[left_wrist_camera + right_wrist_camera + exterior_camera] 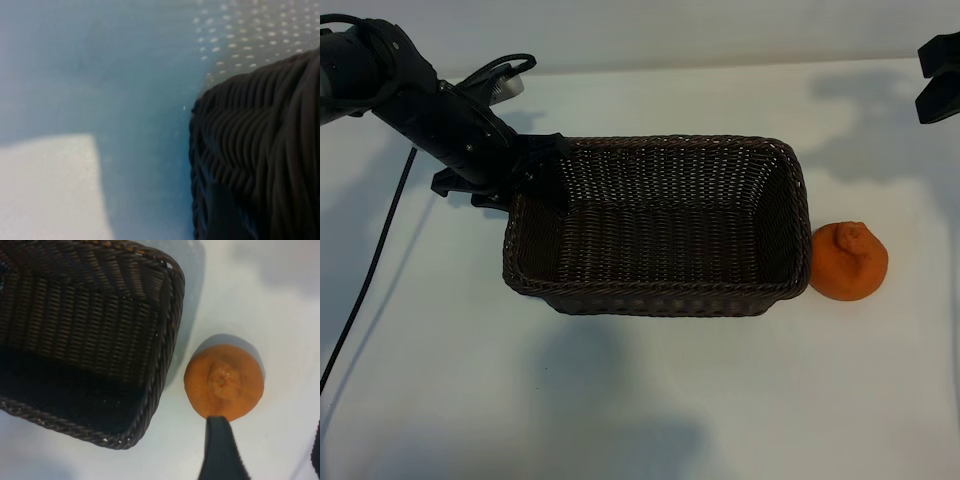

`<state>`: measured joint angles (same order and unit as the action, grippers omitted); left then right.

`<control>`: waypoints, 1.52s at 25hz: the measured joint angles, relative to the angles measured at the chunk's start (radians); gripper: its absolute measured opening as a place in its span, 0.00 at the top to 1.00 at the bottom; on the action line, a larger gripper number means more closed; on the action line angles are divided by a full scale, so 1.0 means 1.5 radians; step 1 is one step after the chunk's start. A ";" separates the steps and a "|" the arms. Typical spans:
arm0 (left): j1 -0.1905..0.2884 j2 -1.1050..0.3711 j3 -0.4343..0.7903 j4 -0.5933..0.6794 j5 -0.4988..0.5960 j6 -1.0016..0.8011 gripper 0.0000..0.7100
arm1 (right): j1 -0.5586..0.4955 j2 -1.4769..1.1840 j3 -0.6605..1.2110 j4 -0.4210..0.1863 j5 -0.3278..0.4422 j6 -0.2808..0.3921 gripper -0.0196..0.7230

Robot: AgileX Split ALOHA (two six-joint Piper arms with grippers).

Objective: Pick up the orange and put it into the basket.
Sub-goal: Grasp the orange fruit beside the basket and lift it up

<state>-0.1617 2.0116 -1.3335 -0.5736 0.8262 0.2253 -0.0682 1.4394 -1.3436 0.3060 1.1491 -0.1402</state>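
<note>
The orange (pixel 848 262) sits on the white table just off the right end of the dark woven basket (pixel 790 165), not touching anything else. Seen from the right wrist, the orange (pixel 223 381) lies just past one black finger (pixel 220 450) of my right gripper (pixel 267 452), which is open and empty. From outside, that right gripper (pixel 938 78) hangs high at the far right edge. My left gripper (pixel 535 170) is at the basket's far left corner and looks open. The left wrist view shows one dark finger (pixel 225 212) against the wicker basket (pixel 260 130) there.
The white table (pixel 650 400) stretches in front of the basket. A black cable (pixel 365 280) trails down the left side from the left arm. The basket holds nothing.
</note>
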 joint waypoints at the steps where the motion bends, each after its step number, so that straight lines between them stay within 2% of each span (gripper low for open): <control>1: 0.000 0.000 0.000 0.000 0.002 0.000 0.32 | 0.000 0.000 0.000 0.000 0.000 0.000 0.39; 15: 0.003 -0.015 -0.002 0.004 0.070 0.000 0.32 | 0.000 0.000 0.000 0.000 0.000 0.000 0.39; 19: 0.019 -0.066 -0.002 0.014 0.119 0.000 0.31 | 0.000 0.000 0.000 0.000 0.000 0.000 0.39; 24: 0.047 -0.149 -0.002 0.069 0.197 -0.017 0.31 | 0.000 0.000 0.000 0.002 0.000 0.001 0.39; 30: 0.079 -0.228 -0.005 0.086 0.203 -0.027 0.31 | 0.000 0.000 0.000 0.002 0.000 0.001 0.39; 38: 0.083 -0.235 -0.005 0.087 0.215 -0.027 0.31 | 0.000 0.000 0.000 0.002 0.000 0.000 0.39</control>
<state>-0.0370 1.6596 -1.3415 -0.4430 1.1490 0.1851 -0.0682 1.4394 -1.3436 0.3089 1.1491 -0.1401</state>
